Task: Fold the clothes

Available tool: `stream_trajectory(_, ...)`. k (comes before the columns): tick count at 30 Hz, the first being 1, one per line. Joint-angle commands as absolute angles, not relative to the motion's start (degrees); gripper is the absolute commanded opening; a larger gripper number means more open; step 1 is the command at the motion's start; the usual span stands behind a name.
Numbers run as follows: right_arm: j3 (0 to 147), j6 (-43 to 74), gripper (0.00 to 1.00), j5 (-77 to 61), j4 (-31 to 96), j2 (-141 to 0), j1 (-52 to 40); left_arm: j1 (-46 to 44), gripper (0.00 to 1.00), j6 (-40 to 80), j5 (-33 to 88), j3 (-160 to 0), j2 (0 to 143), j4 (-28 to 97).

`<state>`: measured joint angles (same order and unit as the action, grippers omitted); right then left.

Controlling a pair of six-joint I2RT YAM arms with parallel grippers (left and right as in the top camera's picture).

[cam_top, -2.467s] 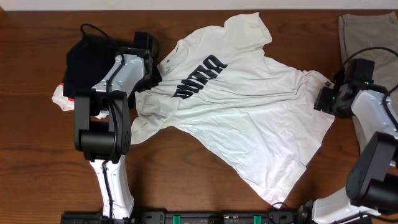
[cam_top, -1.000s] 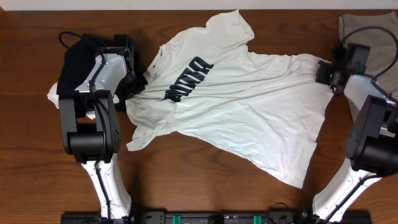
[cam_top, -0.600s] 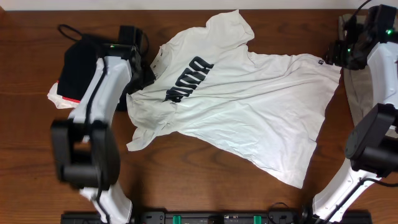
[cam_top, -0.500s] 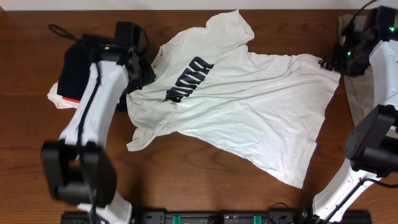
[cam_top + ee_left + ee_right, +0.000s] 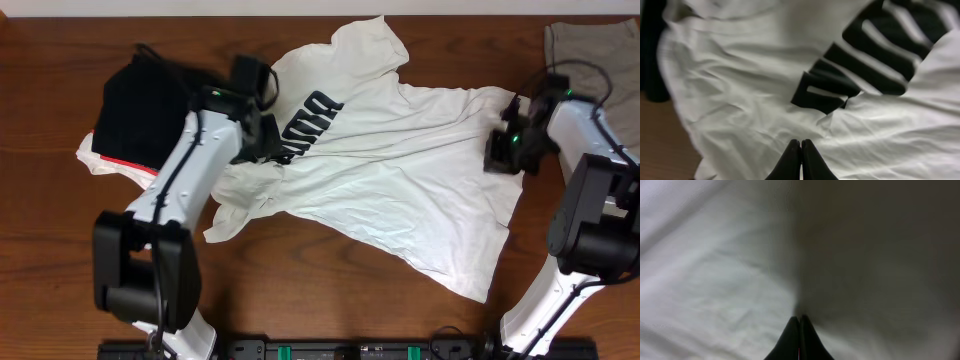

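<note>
Left gripper point(image 5: 801, 146) closed beside the T-shirt point(image 5: 400, 170) lettering point(image 5: 315, 112), right gripper point(image 5: 800, 321) closed at its hem side. Risk: a pinch holding no cloth, so the fold skews.

- A brown wooden table point(image 5: 330, 300) holds everything. Its top is dark and shiny.
- 4 cloth things lie on it.
- A white T-shirt point(image 5: 400, 170) lies flat in the middle, turned at a slant and full of wrinkles. It takes up about a quarter of the table.
- Big black letters point(image 5: 312, 122) show on the shirt's chest.
- 1 sleeve point(image 5: 372, 40) points to the far edge of the table.
- A black folded garment point(image 5: 140, 105) lies on the left, touching the shirt. It has a red edge point(image 5: 128, 160).
- A bit of white cloth point(image 5: 92, 158) sticks out from under the black one.
- A grey cloth point(image 5: 590, 50) lies flat in the far right corner.
</note>
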<state>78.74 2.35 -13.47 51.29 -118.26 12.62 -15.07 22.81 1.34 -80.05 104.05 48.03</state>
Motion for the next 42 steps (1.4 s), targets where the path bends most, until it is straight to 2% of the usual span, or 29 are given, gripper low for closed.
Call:
stream_trajectory(1, 74.0, 2.8, 0.01, -12.9, 46.7, -118.0, 12.7, -15.6, 0.06, 20.4, 1.3, -78.8, 105.3, 46.0)
stream_trajectory(13, 71.7, 4.6, 0.01, 5.9, 40.4, -118.0, 13.8, -15.6, 0.06, 20.4, 0.6, -76.8, 111.4, 41.8)
stream_trajectory(25, 72.6, 0.7, 0.01, 5.3, 27.9, -118.0, 17.7, -14.7, 0.07, 20.4, 0.6, -77.0, 111.2, 38.6)
stream_trajectory(29, 77.0, -0.1, 0.02, -1.5, 29.3, -118.0, 17.6, -13.5, 0.06, 20.4, 0.6, -78.4, 108.8, 41.4)
stream_trajectory(31, 81.4, -0.1, 0.18, -4.0, 33.7, -117.7, 17.5, -13.1, 0.11, 20.7, 0.6, -78.7, 105.9, 43.0)
stream_trajectory(32, 83.6, -0.1, 0.23, -4.7, 36.7, -117.6, 17.3, -12.8, 0.12, 21.3, 0.6, -78.7, 104.2, 43.9)
stream_trajectory(38, 97.4, 0.0, 0.38, -4.5, 56.9, -117.3, 16.6, -11.5, 0.15, 27.5, 0.6, -78.6, 91.7, 53.3)
stream_trajectory(42, 101.6, 0.8, 0.47, -4.5, 65.5, -116.6, 16.7, -11.6, 0.18, 29.3, 1.3, -78.4, 85.0, 59.7)
